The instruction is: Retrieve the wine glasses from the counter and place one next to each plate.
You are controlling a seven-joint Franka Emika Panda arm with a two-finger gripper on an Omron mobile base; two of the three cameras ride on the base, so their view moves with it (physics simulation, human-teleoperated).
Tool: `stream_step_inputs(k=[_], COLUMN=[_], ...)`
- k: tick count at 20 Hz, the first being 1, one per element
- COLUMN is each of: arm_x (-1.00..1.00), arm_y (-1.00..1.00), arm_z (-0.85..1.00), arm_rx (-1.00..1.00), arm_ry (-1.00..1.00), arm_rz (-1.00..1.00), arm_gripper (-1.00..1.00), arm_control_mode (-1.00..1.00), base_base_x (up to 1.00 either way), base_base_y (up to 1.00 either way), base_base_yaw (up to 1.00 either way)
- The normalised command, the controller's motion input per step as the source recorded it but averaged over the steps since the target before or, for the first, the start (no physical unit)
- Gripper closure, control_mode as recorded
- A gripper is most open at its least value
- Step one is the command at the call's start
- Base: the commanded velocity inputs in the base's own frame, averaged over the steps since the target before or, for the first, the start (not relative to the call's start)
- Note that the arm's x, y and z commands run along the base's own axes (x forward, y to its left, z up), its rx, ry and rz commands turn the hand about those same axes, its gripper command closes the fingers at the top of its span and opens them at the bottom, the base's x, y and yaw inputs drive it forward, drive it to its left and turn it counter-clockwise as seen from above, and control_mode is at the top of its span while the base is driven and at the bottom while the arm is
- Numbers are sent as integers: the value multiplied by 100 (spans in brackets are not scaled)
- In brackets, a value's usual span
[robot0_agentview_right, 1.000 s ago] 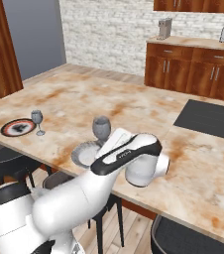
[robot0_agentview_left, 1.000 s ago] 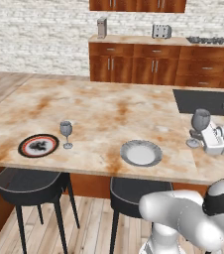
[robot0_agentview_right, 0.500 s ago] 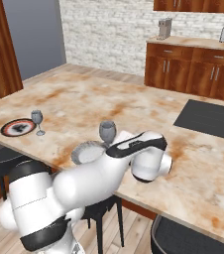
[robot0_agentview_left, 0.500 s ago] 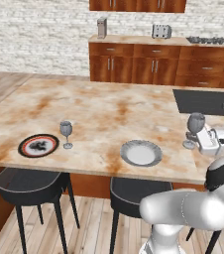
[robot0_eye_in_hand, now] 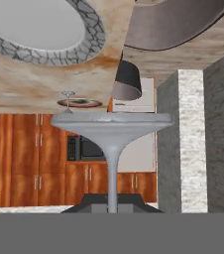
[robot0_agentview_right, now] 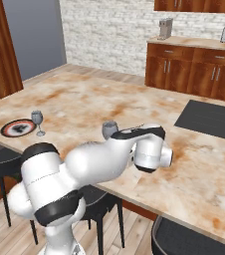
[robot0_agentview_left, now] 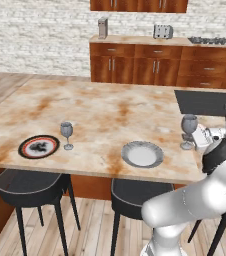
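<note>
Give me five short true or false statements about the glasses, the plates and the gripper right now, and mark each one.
1. A clear stemmed wine glass stands beside the red-and-black rimmed plate. True.
2. The gripper is open. False: it is shut on the second glass's stem.
3. The plain pale plate has a glass on it. False: nothing is on it.
4. The second glass is upright in the left base view. True.
5. Both plates sit on the marble counter. True.

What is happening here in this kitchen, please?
A white robot arm is setting the counter. Its gripper is shut on the stem of a wine glass, carrying it upright just over the counter, right of the pale plate. The other wine glass already stands beside the red-rimmed plate. So one setting looks finished, and the pale plate has no glass beside it yet.
</note>
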Motion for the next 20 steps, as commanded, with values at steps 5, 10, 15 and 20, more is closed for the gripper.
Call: stream_step_inputs(k=[5,10,15,20], arm_x=[26,19,12,12], arm_y=[0,0,0,-1], arm_z=[-32,-27,-30,-31], arm_rx=[0,-1,-1,2], arm_ry=[5,0,0,0], arm_rz=[0,0,2,5], arm_gripper=[100,100,100,100], arm_control_mode=[-100,-100,-100,-100], base_base_x=[0,0,0,0], base_base_y=[0,0,0,0], base_base_yaw=[0,0,0,0])
